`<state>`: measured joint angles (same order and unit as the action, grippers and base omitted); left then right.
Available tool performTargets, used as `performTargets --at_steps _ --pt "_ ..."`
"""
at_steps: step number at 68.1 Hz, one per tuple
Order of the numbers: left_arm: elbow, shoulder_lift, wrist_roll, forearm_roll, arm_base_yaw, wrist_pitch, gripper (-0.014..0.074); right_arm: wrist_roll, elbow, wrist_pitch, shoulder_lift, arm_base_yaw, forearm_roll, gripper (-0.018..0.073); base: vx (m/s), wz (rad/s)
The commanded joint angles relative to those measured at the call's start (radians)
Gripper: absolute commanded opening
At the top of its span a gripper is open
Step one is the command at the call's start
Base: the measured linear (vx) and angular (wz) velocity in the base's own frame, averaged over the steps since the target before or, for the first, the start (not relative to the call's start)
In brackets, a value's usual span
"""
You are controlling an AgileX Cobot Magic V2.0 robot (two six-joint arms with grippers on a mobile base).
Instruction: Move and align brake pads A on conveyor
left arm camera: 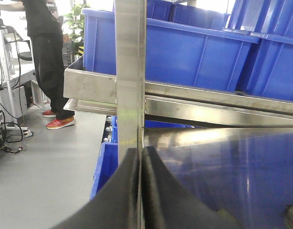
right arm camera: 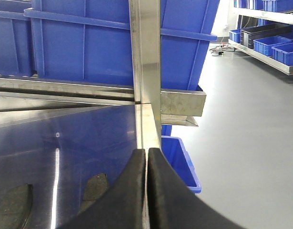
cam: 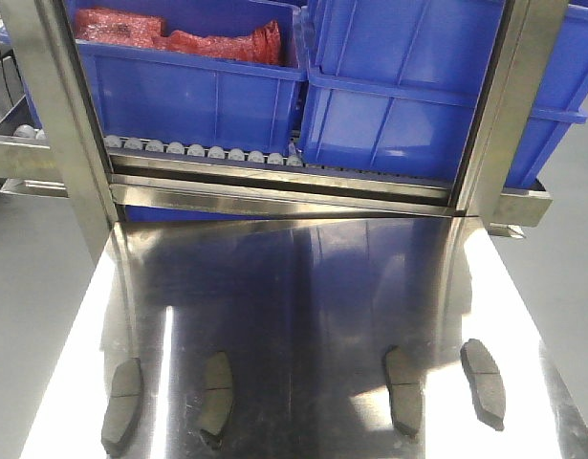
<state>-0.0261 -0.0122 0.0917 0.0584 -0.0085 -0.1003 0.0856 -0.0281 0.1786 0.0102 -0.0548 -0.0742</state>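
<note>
Four flat, slightly curved grey-brown brake pads [cam: 217, 394] lie in a loose row along the near edge of the shiny steel counter [cam: 303, 277]. Two sit towards its left corner and two towards its right, well apart and unevenly tilted. Each shows a thin centre groove and a darker rim. They seem laid out within each arm's reach, not yet aligned. The left claw [left arm camera: 140, 151] and right claw [right arm camera: 146, 151] are both pressed together, holding nothing, near the counter's left and right edges, probably parked before a first pick. A roller conveyor shows under the blue bins.
</note>
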Motion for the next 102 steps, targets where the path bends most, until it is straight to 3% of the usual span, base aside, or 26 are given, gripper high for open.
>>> performTargets --at_steps 1,76,92,102 --pt "-0.018 -0.015 -0.002 -0.009 0.0 0.082 -0.0006 -0.002 -0.012 -0.074 0.012 -0.004 -0.008 -0.0011 0.0 0.0" --pt "-0.018 -0.015 -0.002 -0.009 0.0 0.095 -0.0006 -0.002 -0.012 -0.074 0.012 -0.004 -0.008 -0.0011 0.0 0.0" --pt "-0.018 -0.015 -0.002 -0.009 0.0 0.188 -0.0006 -0.002 -0.012 -0.074 0.012 -0.004 -0.008 -0.0011 0.0 0.0" --pt "-0.016 -0.015 -0.002 -0.009 0.0 0.364 -0.0006 -0.002 -0.012 -0.074 0.012 -0.004 -0.008 -0.0011 0.0 0.0"
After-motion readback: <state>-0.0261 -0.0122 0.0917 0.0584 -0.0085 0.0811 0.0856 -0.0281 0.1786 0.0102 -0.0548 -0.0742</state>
